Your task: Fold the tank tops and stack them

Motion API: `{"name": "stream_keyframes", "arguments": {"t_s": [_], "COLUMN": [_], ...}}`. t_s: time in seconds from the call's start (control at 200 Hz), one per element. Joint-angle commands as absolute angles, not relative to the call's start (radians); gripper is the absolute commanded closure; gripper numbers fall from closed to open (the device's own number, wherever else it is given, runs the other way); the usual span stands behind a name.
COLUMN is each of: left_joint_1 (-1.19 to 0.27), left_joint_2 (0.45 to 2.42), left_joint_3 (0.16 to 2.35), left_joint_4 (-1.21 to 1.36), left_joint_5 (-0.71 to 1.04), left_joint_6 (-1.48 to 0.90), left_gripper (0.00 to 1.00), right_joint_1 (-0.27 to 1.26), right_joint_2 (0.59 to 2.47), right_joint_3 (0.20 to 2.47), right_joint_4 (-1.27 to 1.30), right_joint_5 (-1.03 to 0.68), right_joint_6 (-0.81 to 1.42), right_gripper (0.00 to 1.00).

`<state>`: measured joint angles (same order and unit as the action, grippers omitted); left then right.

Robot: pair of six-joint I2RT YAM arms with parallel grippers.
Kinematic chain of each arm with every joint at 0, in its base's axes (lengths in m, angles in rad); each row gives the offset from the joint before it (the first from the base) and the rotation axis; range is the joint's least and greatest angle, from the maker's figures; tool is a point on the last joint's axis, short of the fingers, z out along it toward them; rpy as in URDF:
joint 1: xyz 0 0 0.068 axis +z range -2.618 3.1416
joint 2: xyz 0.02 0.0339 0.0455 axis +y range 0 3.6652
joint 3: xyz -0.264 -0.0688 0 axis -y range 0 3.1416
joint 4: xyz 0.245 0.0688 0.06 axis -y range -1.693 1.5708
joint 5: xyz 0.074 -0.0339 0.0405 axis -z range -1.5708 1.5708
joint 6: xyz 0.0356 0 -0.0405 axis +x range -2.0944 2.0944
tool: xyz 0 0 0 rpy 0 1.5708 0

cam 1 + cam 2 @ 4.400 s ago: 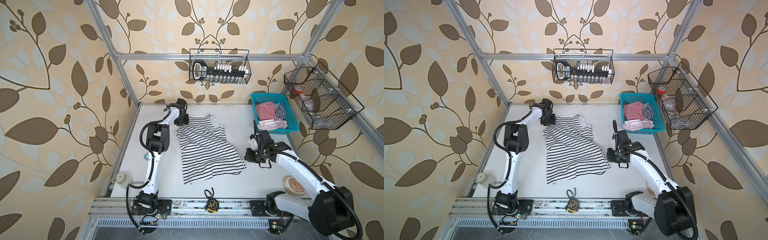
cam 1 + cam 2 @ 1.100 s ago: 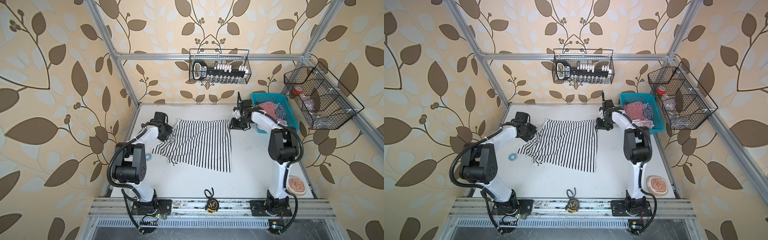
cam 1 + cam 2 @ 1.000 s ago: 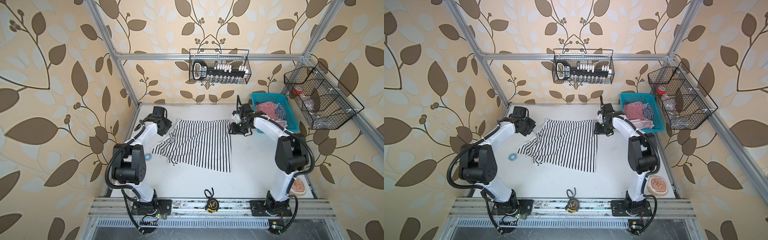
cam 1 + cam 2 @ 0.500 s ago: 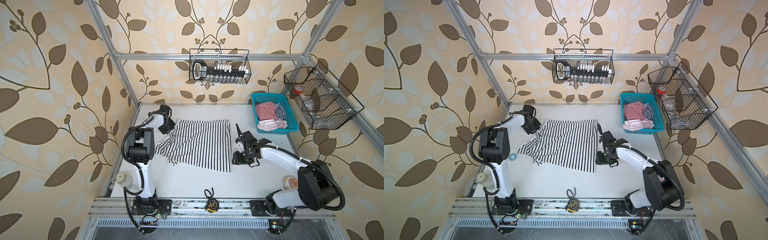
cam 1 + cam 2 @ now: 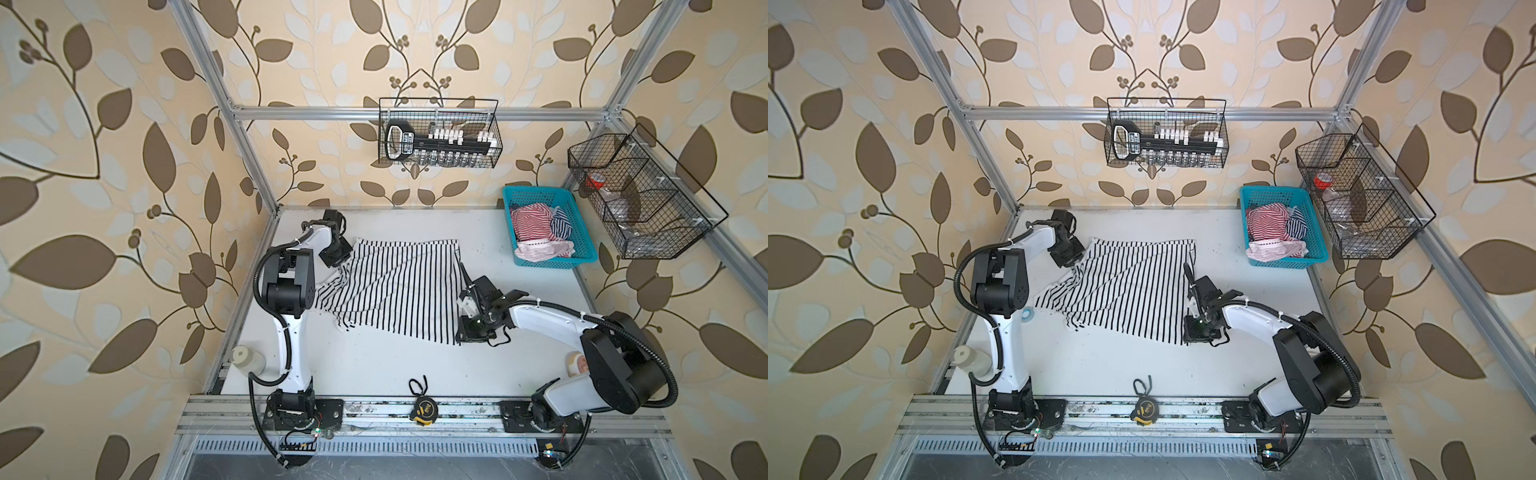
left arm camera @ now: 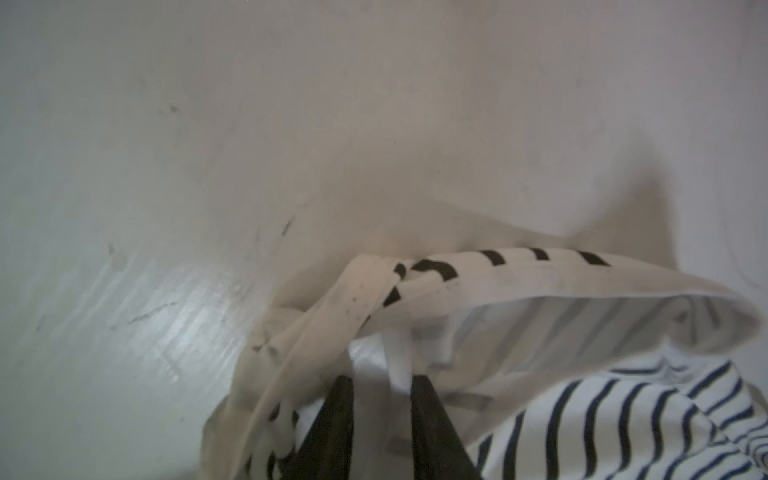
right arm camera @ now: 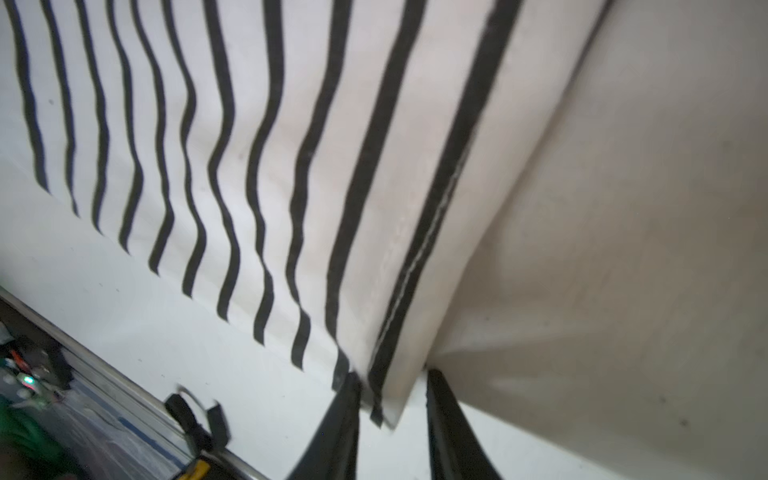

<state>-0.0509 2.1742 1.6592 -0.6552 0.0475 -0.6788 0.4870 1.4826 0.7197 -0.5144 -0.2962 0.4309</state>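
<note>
The black-and-white tank top point(image 5: 399, 286) lies spread on the white surface point(image 5: 374, 365), stretched between the two sets of fingers. The left fingers point(image 6: 338, 411) stand narrow, still part open around a thin white strip at the strap end. Bunched trim and a drooping loop of binding hang just beyond their tips. The right fingers point(image 7: 345, 419) are closing on the hem corner, which sits between them, with the stitched hem running away from the tips (the cloth beside them looks lifted, with a shadow under it).

This looks like a thin, light, limp knit, so any part not held will probably sag and drag. The stripes already ripple ahead of the right fingers. The doubled edges, meaning the hem seam and the strap binding, look like the safest holds, since they are thicker and less likely to slip. A strap held alone may stretch rather than carry the body along.

The red-and-white tank top point(image 5: 530, 218) and navy-and-white tank top point(image 5: 561, 220) sit crumpled in the turquoise mesh basket point(image 5: 582, 259), well apart from both sets of fingers.
</note>
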Motion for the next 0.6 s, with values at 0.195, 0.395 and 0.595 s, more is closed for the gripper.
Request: {"name": "stream_keyframes", "arguments": {"t_s": [0.195,0.395,0.595], "left_joint_1": [-0.002,0.028,0.037], "left_joint_2": [2.200,2.218,2.258], "left_joint_3": [1.703,1.752,1.839], "left_joint_4": [-0.713,-0.732,-0.778], "left_joint_5": [-0.010,-0.027,-0.053], "left_joint_6": [-0.658,-0.651,-0.622], "left_gripper": [0.74,0.74,0.73], "right_joint_1": [0.434,0.362,0.359], "right_joint_2": [1.371,1.247,1.223], "right_joint_3": [0.702,0.686,0.701], "right_joint_4": [-0.615,-0.718,-0.747], "right_joint_5": [-0.254,-0.223,-0.221], "right_joint_6": [0.394,0.369,0.384], "right_gripper": [1.00,1.00,1.00]}}
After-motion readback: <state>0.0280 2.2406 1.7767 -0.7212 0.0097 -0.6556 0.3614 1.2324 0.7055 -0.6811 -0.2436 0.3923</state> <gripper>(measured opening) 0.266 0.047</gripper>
